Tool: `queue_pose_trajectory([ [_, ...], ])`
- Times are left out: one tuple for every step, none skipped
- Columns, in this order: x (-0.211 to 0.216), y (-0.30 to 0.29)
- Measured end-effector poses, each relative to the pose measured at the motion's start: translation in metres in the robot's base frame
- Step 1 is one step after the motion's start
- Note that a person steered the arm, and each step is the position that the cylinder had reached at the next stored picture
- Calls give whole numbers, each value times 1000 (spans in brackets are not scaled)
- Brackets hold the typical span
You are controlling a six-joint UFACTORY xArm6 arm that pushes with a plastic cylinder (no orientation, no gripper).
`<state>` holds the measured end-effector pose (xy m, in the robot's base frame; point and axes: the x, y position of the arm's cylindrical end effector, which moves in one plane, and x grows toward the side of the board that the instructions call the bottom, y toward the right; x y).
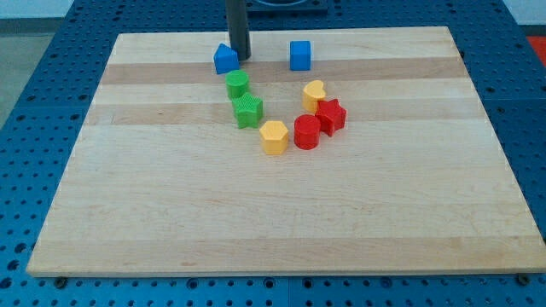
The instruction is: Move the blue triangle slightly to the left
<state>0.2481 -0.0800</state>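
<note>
- Nearest the view's bottom, a broad stretch of the pale wooden board is seen, laid on a blue perforated table.
- A yellow block, roughly hexagonal, is found lowest in the cluster, near the board's middle.
- Just to its right, a red cylinder is placed, close beside it.
- A red star-shaped block is set against the cylinder's upper right, apparently touching it.
- A yellow heart-shaped block is seen just above the two red pieces, close to the star.
- To the left of these, a green star-shaped block is located, up and to the left of the yellow hexagon.
- A second green block, of unclear shape, is positioned directly above the green star, nearly touching it.
- The blue triangle is found near the board's top edge, left of centre, just above the upper green block.
- My tip is set down at the triangle's right side, touching it or very nearly so; the dark rod rises out of the view's top.
- No jaws are carried by the rod, so nothing is spread or pinched.
- A blue cube is seen well to the right of the tip, at much the same depth.
</note>
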Motion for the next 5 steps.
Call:
queue_pose_trajectory([
  [0,-2],
  [3,-6],
  [-5,43],
  [12,49],
  [17,43],
])
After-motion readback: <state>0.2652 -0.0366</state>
